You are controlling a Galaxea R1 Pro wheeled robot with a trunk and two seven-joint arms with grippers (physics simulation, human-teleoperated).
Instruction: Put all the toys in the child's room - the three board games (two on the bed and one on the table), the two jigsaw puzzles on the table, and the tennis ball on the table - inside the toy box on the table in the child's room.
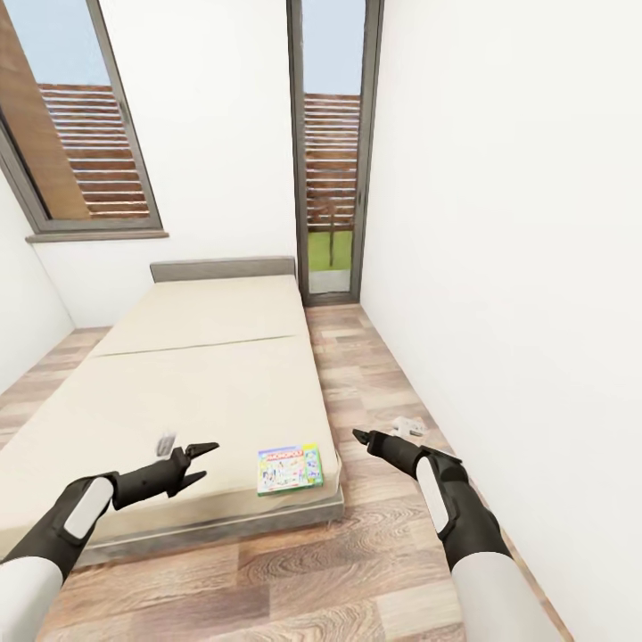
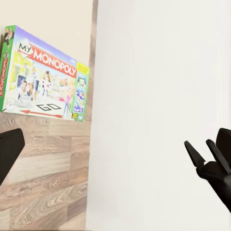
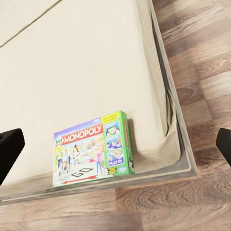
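One board game, a white and green Monopoly box [image 1: 290, 469] [image 2: 44, 77] [image 3: 92, 150], lies flat on the beige mattress at the near right corner of the bed [image 1: 205, 357]. My left gripper [image 1: 203, 464] hovers open over the mattress, a short way left of the box. Above the floor to the right of the bed corner, my right gripper [image 1: 364, 439] is open and holds nothing; its dark fingertips [image 3: 9, 150] stand wide apart at the picture's edges. The table, toy box, jigsaw puzzles and tennis ball are out of view.
A strip of wooden floor [image 1: 374, 374] runs between the bed and the white right wall [image 1: 517, 267]. A glass door [image 1: 332, 178] and a window [image 1: 80, 143] are at the far end.
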